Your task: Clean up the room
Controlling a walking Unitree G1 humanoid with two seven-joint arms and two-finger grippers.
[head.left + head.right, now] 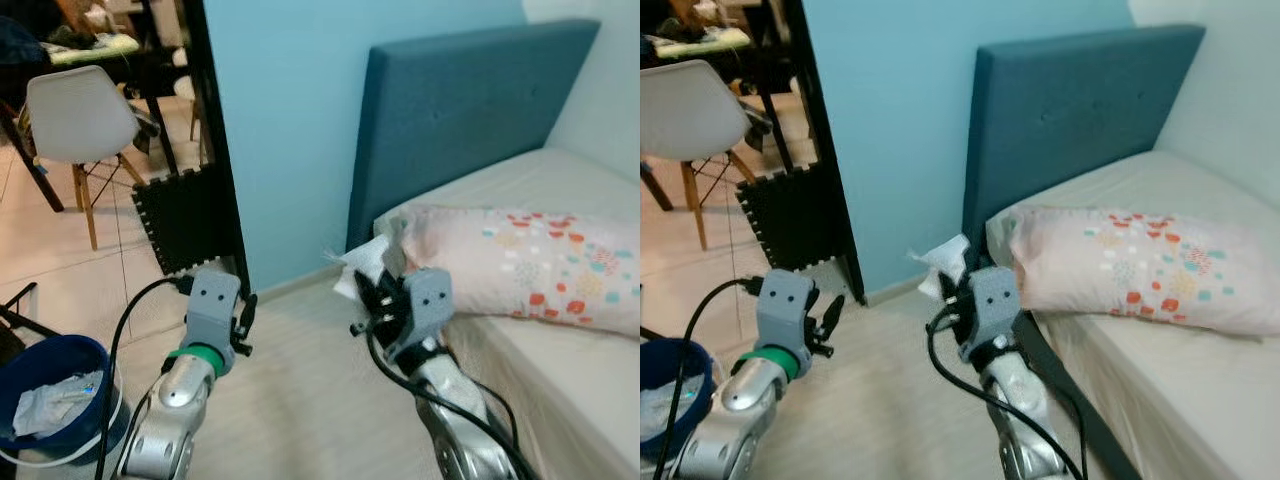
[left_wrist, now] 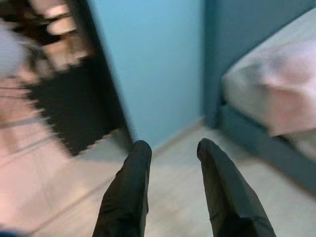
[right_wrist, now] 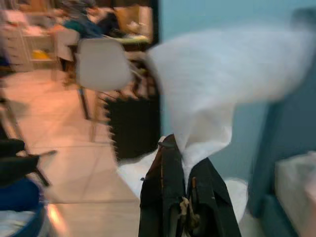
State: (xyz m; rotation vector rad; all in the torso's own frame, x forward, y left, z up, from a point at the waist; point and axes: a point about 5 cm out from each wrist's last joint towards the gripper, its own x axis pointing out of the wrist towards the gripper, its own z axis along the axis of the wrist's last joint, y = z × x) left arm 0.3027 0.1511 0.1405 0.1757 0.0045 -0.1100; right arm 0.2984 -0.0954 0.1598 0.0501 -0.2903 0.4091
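Note:
My right gripper (image 1: pixel 372 290) is raised beside the bed's head end and is shut on a crumpled white tissue (image 1: pixel 362 266) that sticks up from its fingers (image 3: pixel 174 182). The same white tissue (image 3: pixel 212 94) looms large and blurred in the right wrist view. My left gripper (image 1: pixel 245 322) hangs lower to the left over the pale floor, open, with nothing between its fingers (image 2: pixel 126 190). A blue bin (image 1: pixel 60 362) with white paper inside (image 1: pixel 50 402) stands at the lower left.
A bed (image 1: pixel 560 370) with a patterned pillow (image 1: pixel 530 262) and a dark blue headboard (image 1: pixel 460 110) takes up the right side. A light blue wall (image 1: pixel 290 120) ends at a black door frame (image 1: pixel 218 150). Beyond stand a white chair (image 1: pixel 75 115) and black foam mat (image 1: pixel 185 218).

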